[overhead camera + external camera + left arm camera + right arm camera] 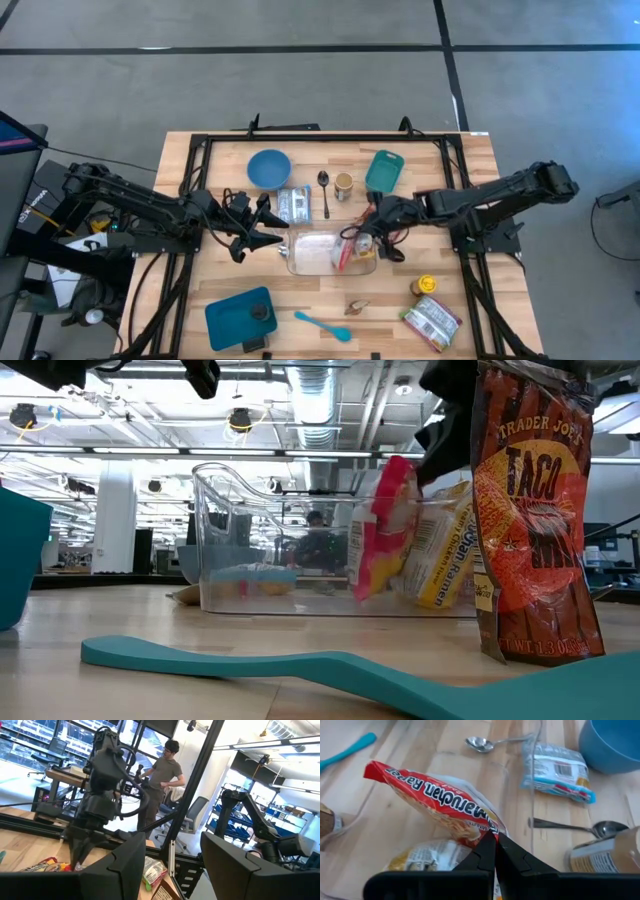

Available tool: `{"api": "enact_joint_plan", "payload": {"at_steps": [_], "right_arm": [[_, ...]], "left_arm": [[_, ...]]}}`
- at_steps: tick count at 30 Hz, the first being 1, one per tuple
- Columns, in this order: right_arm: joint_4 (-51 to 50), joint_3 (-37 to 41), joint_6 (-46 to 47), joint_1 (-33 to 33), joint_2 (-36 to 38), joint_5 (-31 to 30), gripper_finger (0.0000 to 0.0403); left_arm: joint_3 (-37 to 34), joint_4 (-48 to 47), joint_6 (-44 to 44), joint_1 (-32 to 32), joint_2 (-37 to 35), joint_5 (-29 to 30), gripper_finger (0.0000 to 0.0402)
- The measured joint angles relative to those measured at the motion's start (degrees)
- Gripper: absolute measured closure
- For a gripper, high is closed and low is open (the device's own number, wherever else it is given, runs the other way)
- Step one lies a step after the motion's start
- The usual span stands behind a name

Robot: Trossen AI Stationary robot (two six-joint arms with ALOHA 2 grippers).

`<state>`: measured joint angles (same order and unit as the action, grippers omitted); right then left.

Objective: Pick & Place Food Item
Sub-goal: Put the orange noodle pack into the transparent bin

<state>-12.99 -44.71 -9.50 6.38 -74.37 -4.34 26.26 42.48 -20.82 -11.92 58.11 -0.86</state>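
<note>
A red Maruchan ramen packet (pixel 437 802) hangs tilted in the open top of a clear plastic bin (pixel 318 254) at the table's middle. My right gripper (pixel 495 842) is shut on it, reaching in from the bin's right side. A second, yellow ramen packet (pixel 440 550) leans inside the bin's right end, under the red one. My left gripper (pixel 272 240) waits just left of the bin. It is open, and in its wrist view nothing shows between its fingers (pixel 125 865). My right gripper pinches the red packet's sealed end (pixel 481 831) between its two shut fingertips. The fingers slant down from the table's right side. The packet sticks out beyond them, tilted, with its lower part (pixel 368 582) inside the bin. Whether it rests on anything, I cannot tell.
Behind the bin lie a blue bowl (pixel 268 168), a blue-white packet (pixel 292 205), a spoon (pixel 324 190), a small can (pixel 343 185) and a teal tub (pixel 384 170). Nearer are a teal tray (pixel 240 318), a teal spatula (pixel 322 325), a taco bag (pixel 535 510), a yellow can (pixel 427 286) and another packet (pixel 432 322).
</note>
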Motion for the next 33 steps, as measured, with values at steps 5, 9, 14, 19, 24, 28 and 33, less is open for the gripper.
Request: {"api": "enact_joint_plan", "payload": {"at_steps": [5,9,14,19,24,28,33], "right_arm": [[0.0,0.0,0.0,-1.3,0.0,0.0,0.0403],[0.0,0.0,0.3,-1.7,0.0,0.0,0.0403],[0.1,0.0,0.5,-1.5,0.0,0.0,0.0403],[0.2,0.0,2.5,-1.5,0.0,0.0,0.0403],[0.2,0.0,6.3,-1.5,0.0,0.0,0.0402],[0.2,0.0,6.2,-1.5,0.0,0.0,0.039],[0.2,0.0,6.1,-1.5,0.0,0.0,0.0362]], "left_arm": [[0.0,0.0,0.0,0.0,0.0,0.0,0.0216],[0.0,0.0,0.0,0.0,0.0,0.0,0.0216],[0.0,0.0,0.0,0.0,0.0,0.0,0.0216],[0.0,0.0,0.0,0.0,0.0,0.0,0.0216],[0.0,0.0,0.0,0.0,0.0,0.0,0.0216],[0.0,0.0,0.0,0.0,0.0,0.0,0.0216],[0.0,0.0,0.0,0.0,0.0,0.0,0.0216]]}}
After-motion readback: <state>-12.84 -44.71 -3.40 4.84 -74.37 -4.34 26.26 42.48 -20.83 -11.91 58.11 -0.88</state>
